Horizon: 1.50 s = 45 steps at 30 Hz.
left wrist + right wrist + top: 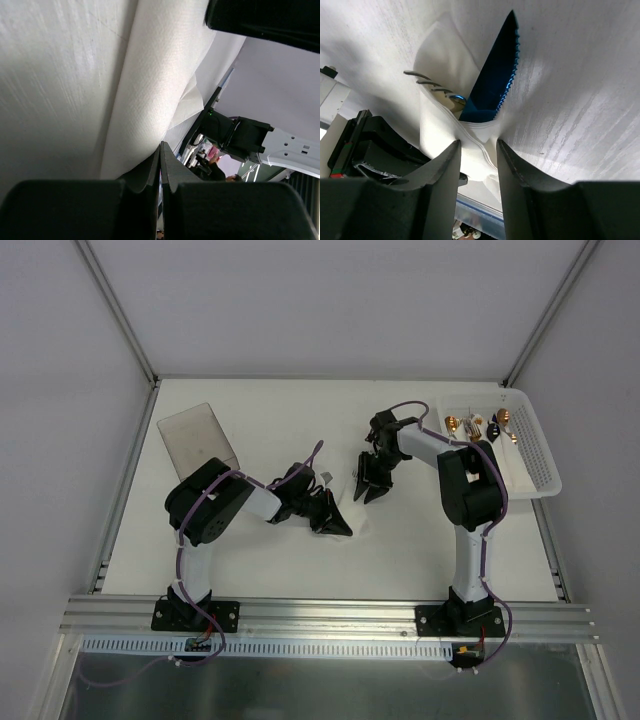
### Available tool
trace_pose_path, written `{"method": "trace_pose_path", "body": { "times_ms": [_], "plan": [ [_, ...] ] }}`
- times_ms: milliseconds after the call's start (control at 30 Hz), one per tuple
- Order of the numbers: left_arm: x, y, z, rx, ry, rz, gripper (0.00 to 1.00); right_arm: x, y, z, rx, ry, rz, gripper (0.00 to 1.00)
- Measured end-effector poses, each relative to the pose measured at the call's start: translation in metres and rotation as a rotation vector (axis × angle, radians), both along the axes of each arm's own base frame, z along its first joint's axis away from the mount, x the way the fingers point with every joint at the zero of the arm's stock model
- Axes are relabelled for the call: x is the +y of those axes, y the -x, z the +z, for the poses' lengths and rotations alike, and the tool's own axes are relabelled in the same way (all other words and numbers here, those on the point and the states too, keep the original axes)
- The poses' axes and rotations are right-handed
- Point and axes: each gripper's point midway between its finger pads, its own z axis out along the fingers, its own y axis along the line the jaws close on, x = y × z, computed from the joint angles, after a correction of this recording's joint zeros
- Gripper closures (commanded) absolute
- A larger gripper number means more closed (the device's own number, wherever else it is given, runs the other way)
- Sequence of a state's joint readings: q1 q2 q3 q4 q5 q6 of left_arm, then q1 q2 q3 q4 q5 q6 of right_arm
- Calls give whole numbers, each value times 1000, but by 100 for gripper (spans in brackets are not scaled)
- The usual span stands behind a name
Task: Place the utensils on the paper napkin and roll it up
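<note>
Right fingers [437, 180] seemingly closing on napkin [442, 55], blue knife [495, 75] pointing away.

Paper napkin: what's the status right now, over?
Left end effector pinching paper napkin edge. Right end effector closing mid-roll. Blue serrated knife, fork tines poking out. White basket off right, apart.

We see the paper napkin [440, 60] as thin white paper, matt and finely embossed. The knife blade [495, 80] looks smooth, dark blue and faintly glossy; the fork tines [426, 83] are bright metal. The bench [580, 100] is matt white with a fine streaked grain. The right hand [478, 145] has fingers [437, 175] of matt black plastic.
</note>
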<state>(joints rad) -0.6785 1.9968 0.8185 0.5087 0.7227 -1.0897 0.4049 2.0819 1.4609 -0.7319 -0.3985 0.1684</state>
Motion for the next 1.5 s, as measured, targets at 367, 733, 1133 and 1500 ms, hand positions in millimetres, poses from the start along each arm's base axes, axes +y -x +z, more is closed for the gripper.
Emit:
{"method": "trace_pose_path", "body": {
  "times_ms": [367, 733, 1133, 1500],
  "plan": [
    [1, -2, 0, -6, 4, 5, 100, 3, -5, -2, -1, 52, 36, 87],
    [2, -2, 0, -18, 13, 7, 100, 7, -4, -2, 6, -11, 62, 100],
    [16, -8, 19, -175, -19, 53, 54, 16, -5, 0, -64, -239, 60, 100],
    [62, -28, 50, -333, -102, 124, 45, 22, -19, 11, -172, -363, 73, 100]
  ]
}}
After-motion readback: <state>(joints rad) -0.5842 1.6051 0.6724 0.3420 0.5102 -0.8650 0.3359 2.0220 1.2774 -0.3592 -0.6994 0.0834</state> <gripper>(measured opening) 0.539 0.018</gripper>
